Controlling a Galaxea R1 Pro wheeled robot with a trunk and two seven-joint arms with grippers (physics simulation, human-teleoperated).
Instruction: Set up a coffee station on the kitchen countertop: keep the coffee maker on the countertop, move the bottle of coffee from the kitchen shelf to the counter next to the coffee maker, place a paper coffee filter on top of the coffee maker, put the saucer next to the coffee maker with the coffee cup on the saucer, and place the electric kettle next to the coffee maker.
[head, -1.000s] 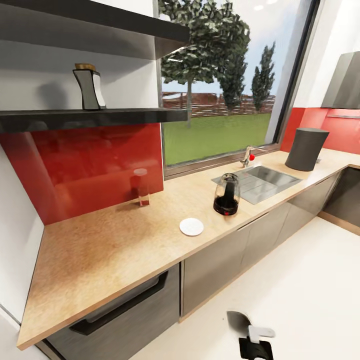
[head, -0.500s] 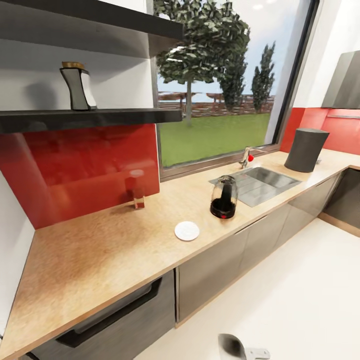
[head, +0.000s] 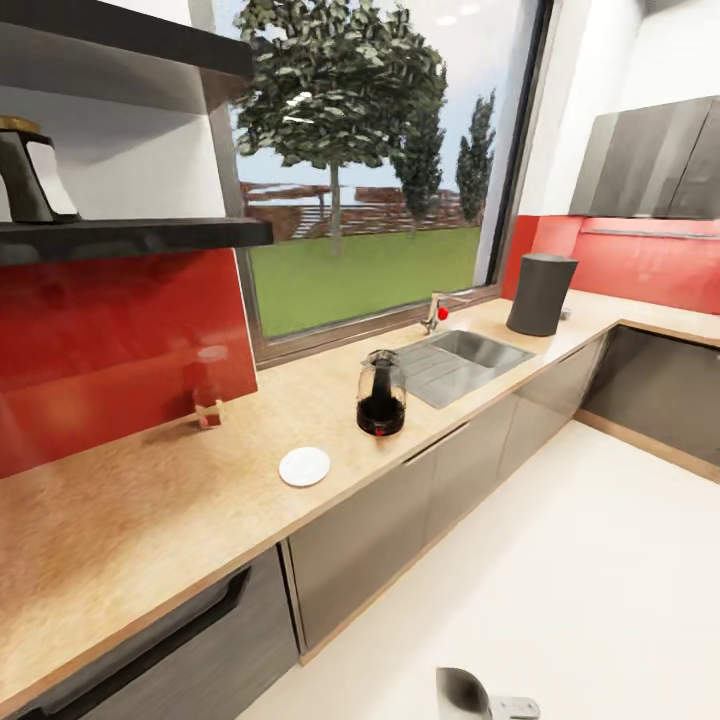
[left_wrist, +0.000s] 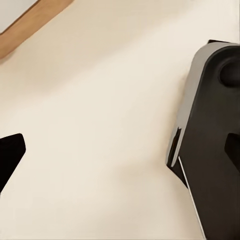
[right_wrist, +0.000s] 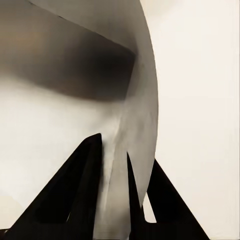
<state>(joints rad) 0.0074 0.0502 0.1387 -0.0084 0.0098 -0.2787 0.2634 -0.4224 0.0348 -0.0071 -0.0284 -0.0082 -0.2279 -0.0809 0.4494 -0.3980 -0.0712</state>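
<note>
The coffee maker (head: 541, 293) stands at the far end of the kitchen countertop (head: 150, 520), past the sink. Nearer along the worktop, the electric kettle (head: 381, 394) stands by the sink's near corner. The saucer (head: 304, 466) lies bare a little in front of it. The bottle of coffee (head: 30, 178) is up on the dark wall shelf (head: 140, 236) at the left. A thin pale paper coffee filter (right_wrist: 75, 75), also seen low in the head view (head: 460, 692), is pinched in my shut right gripper (right_wrist: 114, 150). My left gripper (left_wrist: 120, 155) hangs open over the floor. The coffee cup is just to the right of the coffee maker.
A steel sink (head: 470, 352) with a tap (head: 435, 313) is set into the worktop under the window. A small glassy object (head: 209, 392) stands against the red backsplash. Grey cabinets (head: 370, 545) run below. Pale floor (head: 560, 600) spreads out at the right.
The head camera has swung to the right, so the shelf, kettle and saucer sit further left in the picture. The things themselves have not moved.
</note>
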